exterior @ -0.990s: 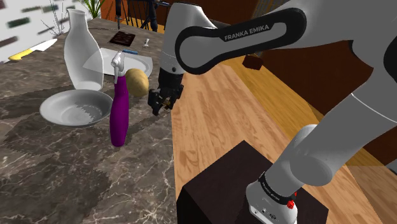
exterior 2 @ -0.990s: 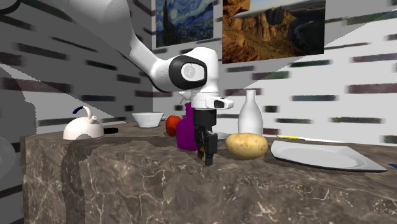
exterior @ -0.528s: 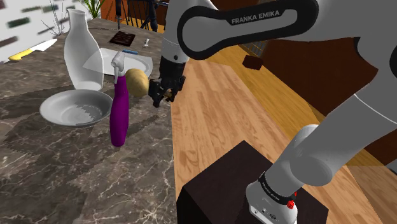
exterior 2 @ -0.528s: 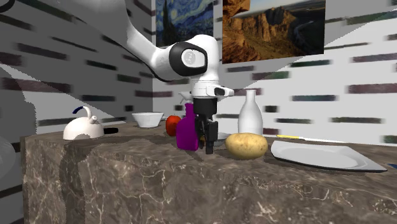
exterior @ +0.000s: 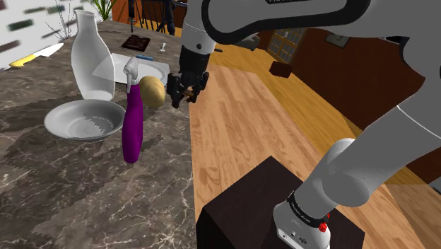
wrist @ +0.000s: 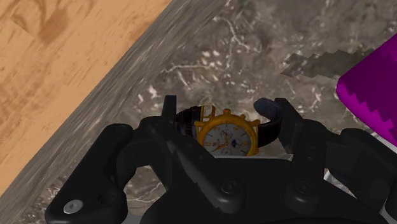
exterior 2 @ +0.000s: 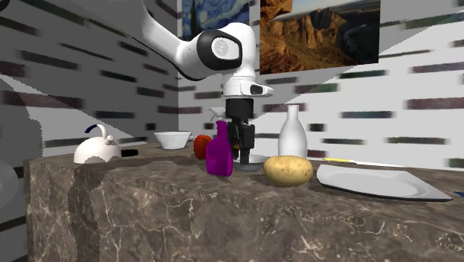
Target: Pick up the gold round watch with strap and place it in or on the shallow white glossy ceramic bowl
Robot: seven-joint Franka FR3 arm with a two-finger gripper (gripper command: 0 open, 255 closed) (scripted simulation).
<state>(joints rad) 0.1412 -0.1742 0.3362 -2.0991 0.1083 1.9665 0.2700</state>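
Note:
The gold round watch [wrist: 226, 135] with a white face and dark strap sits clasped between my black fingers [wrist: 168, 118]. My gripper [exterior: 180, 93] is shut on it and hangs a little above the marble counter, close to the counter's edge and just right of the potato [exterior: 152, 90] in the shoulder view. The shallow white bowl [exterior: 83, 119] rests on the counter left of the purple bottle [exterior: 131, 124] in that view. In the second exterior view my gripper [exterior 2: 244, 154] hovers just right of the purple bottle [exterior 2: 219, 152] and beside the potato [exterior 2: 288, 170].
A tall white carafe [exterior: 92, 56] stands behind the bowl, and a square white plate [exterior: 145, 71] lies behind the potato. A yellow-handled knife [exterior: 35, 56] lies far left. A white kettle [exterior 2: 97, 151], a deeper white bowl [exterior 2: 172, 139] and a red fruit [exterior 2: 201, 146] stand further along. Wooden floor [exterior: 254, 127] lies past the counter's edge.
My gripper has risen from the counter surface with the watch in it and shifted slightly farther along the counter edge. The other objects have stayed put.

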